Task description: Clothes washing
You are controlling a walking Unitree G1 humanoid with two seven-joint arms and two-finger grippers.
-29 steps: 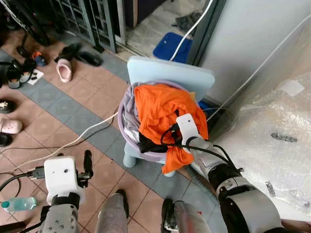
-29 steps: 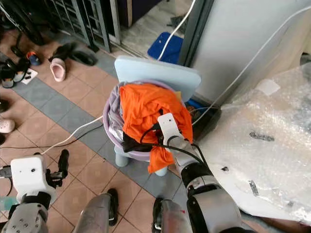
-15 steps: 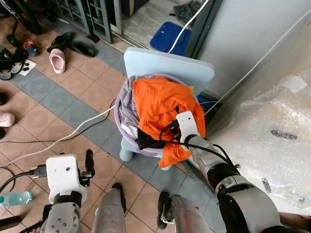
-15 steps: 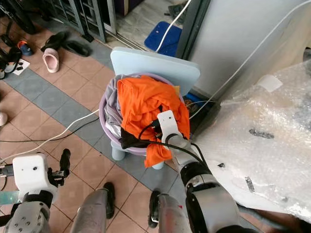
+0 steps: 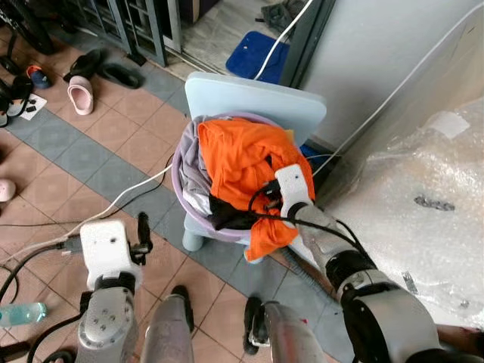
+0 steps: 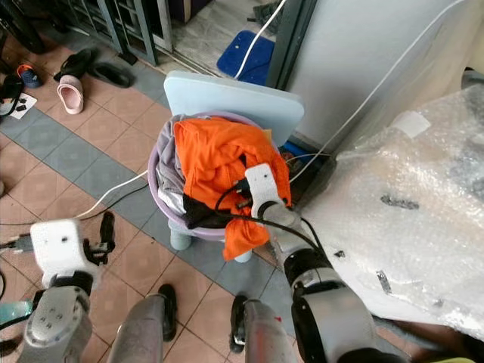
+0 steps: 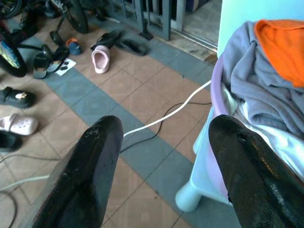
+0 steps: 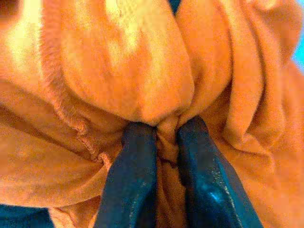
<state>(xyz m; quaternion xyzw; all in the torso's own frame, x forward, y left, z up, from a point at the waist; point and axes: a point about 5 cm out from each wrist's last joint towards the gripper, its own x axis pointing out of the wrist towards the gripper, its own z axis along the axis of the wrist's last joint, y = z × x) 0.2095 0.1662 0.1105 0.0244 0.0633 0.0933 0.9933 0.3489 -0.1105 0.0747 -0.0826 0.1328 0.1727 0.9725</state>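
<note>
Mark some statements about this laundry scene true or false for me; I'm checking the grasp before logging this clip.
1. The right hand is shut on the orange garment. True.
2. The left hand grips the grey garment. False: it is open, off to the side of the purple basin and holding nothing.
3. The basin sits on a light blue chair. True.
4. The orange garment lies on the floor. False: it is heaped on top of the basin.
5. A pink slipper lies on the tiled floor. True.
</note>
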